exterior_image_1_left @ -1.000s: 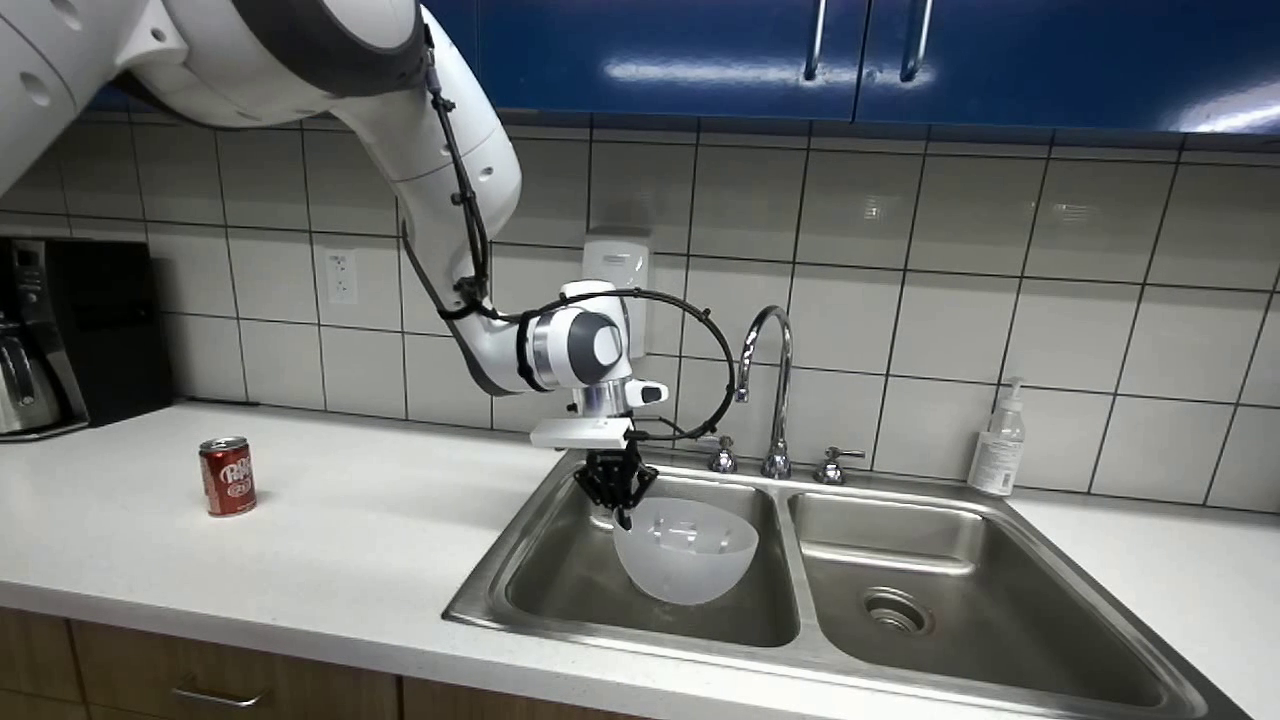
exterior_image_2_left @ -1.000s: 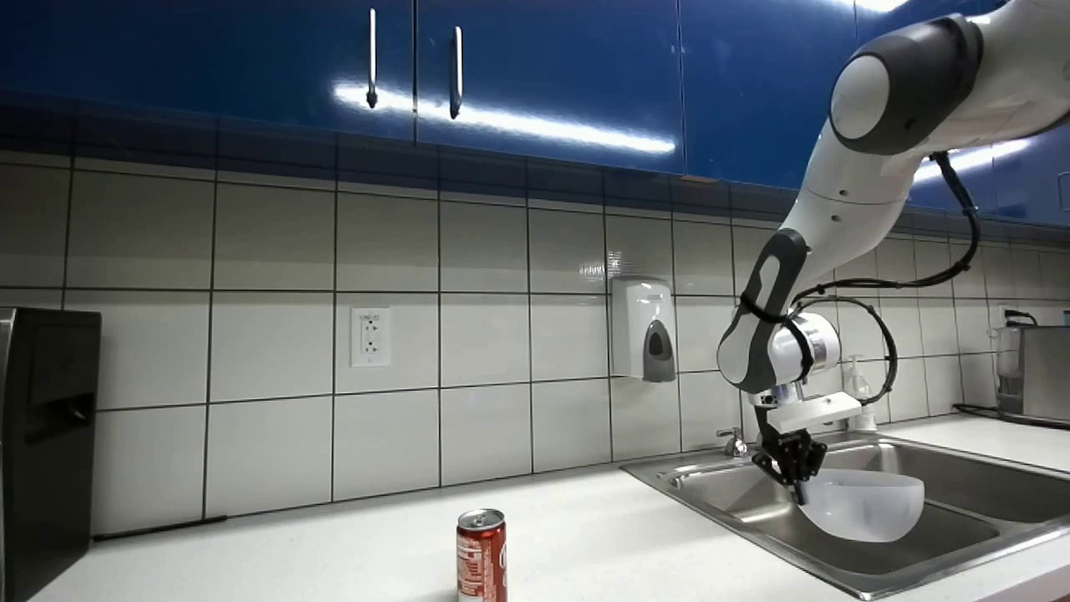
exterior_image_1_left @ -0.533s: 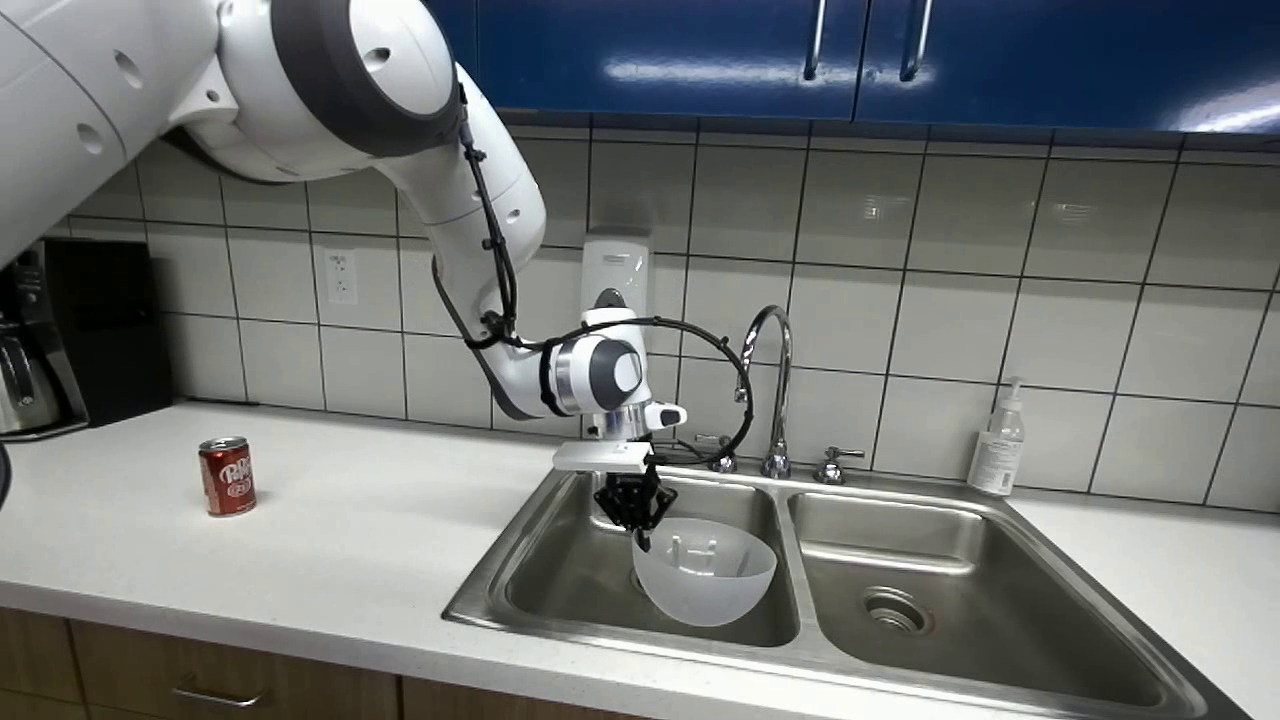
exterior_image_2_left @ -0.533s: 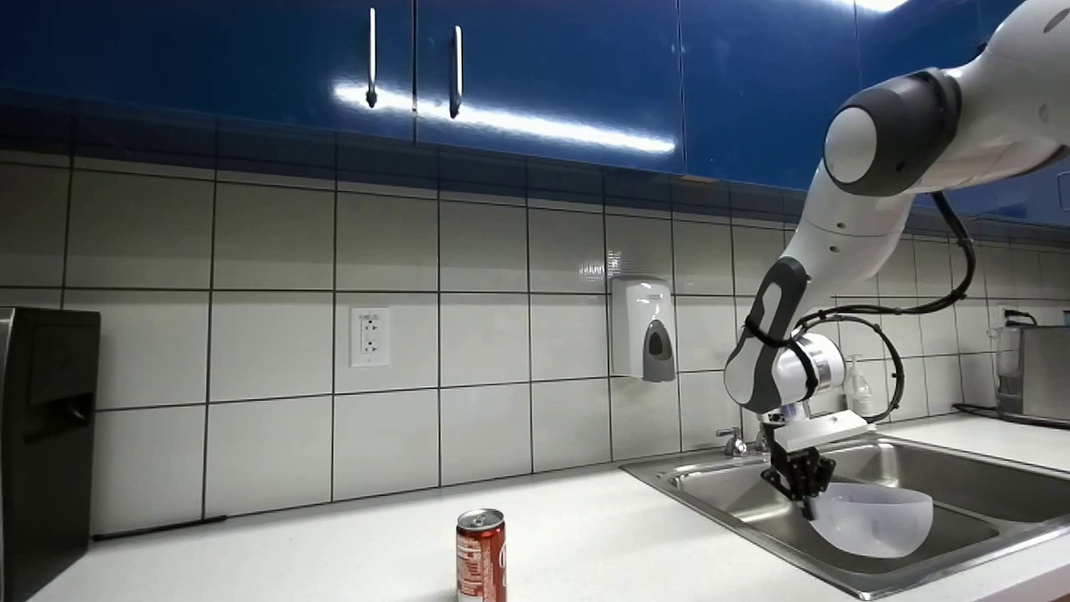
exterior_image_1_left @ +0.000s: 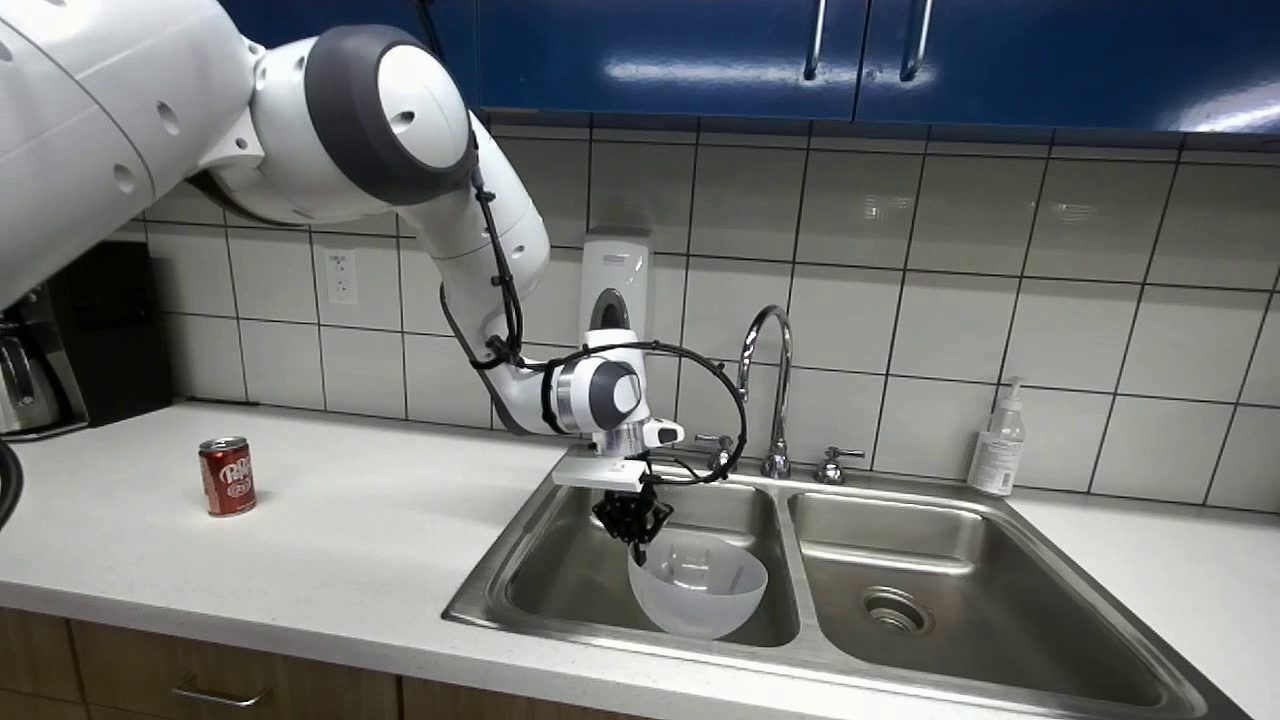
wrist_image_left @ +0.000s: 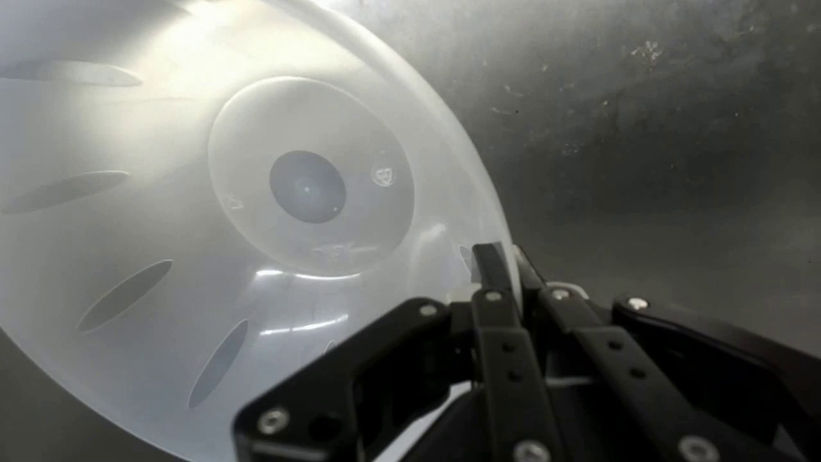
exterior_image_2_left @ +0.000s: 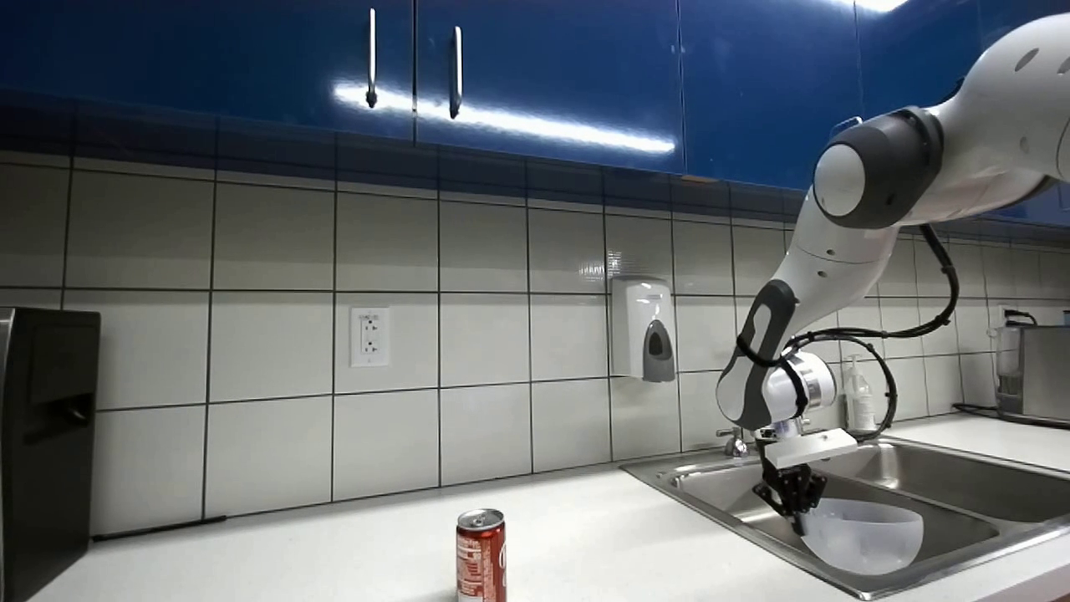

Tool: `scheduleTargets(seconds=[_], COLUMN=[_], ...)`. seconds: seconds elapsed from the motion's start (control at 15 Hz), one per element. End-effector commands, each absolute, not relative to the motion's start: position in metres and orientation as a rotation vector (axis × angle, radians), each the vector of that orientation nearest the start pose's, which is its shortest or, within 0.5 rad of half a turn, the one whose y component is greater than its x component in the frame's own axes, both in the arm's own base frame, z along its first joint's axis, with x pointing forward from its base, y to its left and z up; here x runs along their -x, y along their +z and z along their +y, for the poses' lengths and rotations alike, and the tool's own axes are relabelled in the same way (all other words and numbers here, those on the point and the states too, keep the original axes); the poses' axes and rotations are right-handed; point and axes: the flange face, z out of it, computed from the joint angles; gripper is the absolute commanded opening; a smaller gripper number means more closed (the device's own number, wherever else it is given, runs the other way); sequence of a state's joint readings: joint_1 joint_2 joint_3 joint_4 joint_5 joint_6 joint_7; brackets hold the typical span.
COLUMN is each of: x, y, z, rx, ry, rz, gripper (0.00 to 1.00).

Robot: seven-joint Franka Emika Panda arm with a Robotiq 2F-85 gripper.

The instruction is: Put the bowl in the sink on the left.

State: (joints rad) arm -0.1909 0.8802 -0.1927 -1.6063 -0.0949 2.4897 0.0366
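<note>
Between the fingers (wrist_image_left: pixel 497 311), bowl rim (wrist_image_left: pixel 452 138); partly hidden

The bowl (exterior_image_1_left: pixel 700 595) is in the left basin (exterior_image_1_left: pixel 560 580), faucet (exterior_image_1_left: pixel 780 425) behind.

The double sink (exterior_image_1_left: pixel 806 590), tap (exterior_image_1_left: pixel 782 400), wall cabinets (exterior_image_1_left: pixel 680 45) and coffee maker (exterior_image_1_left: pixel 115 330) mark this as a kitchen.

Bowl (wrist_image_left: pixel 250 192) cut off in wrist view, contact with sink (exterior_image_1_left: pixel 570 575) unclear, can (exterior_image_2_left: pixel 481 557) cropped in an exterior view
</note>
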Motion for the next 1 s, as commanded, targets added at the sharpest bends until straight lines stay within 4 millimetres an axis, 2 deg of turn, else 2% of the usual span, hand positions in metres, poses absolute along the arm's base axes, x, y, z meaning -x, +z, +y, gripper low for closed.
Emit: scheduleTargets(seconds=[0.0,0.27,0.33,0.4,0.6,0.93], x=[-0.659,-0.665,-0.666,-0.667,-0.668,-0.67], y=[0.115,0.113,0.114,0.116,0.121,0.132], z=[-0.236,-0.232,-0.231,-0.23,-0.224,-0.216], rx=[3.297,3.295,3.296,3.297,3.302,3.309], ry=[0.009,-0.004,-0.002,-0.007,-0.014,-0.021], rz=[0.515,0.537,0.534,0.533,0.505,0.483], gripper=[0.01,0.01,0.3,0.31,0.51,0.9])
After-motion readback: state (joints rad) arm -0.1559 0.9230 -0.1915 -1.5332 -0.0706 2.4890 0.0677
